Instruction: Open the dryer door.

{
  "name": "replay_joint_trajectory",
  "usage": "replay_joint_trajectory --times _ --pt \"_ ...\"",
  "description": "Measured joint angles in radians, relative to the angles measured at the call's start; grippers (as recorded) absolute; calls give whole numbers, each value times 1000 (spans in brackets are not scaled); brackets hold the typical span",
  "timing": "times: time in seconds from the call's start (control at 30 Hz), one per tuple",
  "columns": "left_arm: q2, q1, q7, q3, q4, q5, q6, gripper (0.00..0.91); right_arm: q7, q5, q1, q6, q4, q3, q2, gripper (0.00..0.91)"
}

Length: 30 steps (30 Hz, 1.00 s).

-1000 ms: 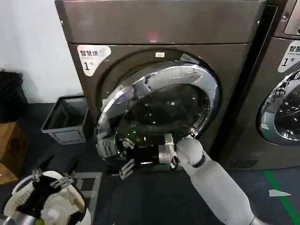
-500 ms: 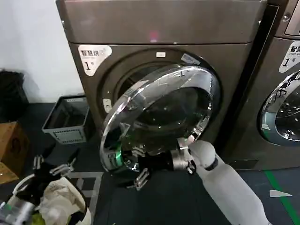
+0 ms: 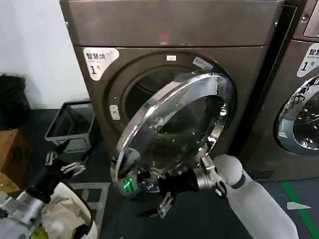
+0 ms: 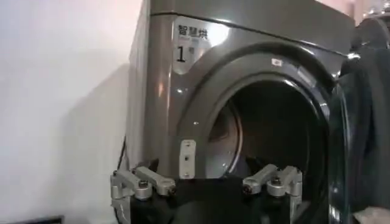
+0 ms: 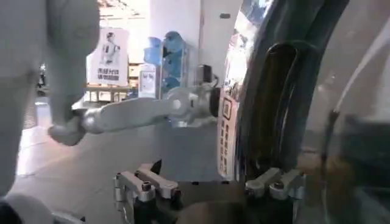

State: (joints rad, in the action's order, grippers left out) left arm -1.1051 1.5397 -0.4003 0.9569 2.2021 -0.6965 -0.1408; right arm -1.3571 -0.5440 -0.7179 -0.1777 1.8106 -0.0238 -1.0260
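Head view: my right gripper [image 3: 158, 195] sits unclenched at the lower rim of the dryer door [image 3: 174, 132], which stands partly swung out, chrome ring shining around dark glass. Left gripper [image 3: 64, 165] moves up, still low, fingers spread. Left wrist view: the drum opening [image 4: 268, 143] gapes dark.

We see the dryer door [image 3: 174, 132] swung partly open, our right gripper [image 3: 152, 191] at its lower edge and our left gripper [image 3: 62, 167] low beside a grey basket [image 3: 70, 127].
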Motion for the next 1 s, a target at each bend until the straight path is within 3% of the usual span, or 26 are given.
replay_joint_trajectory --times 0.63,1.0 --pt "97 -90 14 -214 -15 4 -3 907 -8 2 -182 20 115 -191 91 907" --pt "143 -166 17 -341 -27 5 -8 907 -13 21 -316 45 105 -366 108 907"
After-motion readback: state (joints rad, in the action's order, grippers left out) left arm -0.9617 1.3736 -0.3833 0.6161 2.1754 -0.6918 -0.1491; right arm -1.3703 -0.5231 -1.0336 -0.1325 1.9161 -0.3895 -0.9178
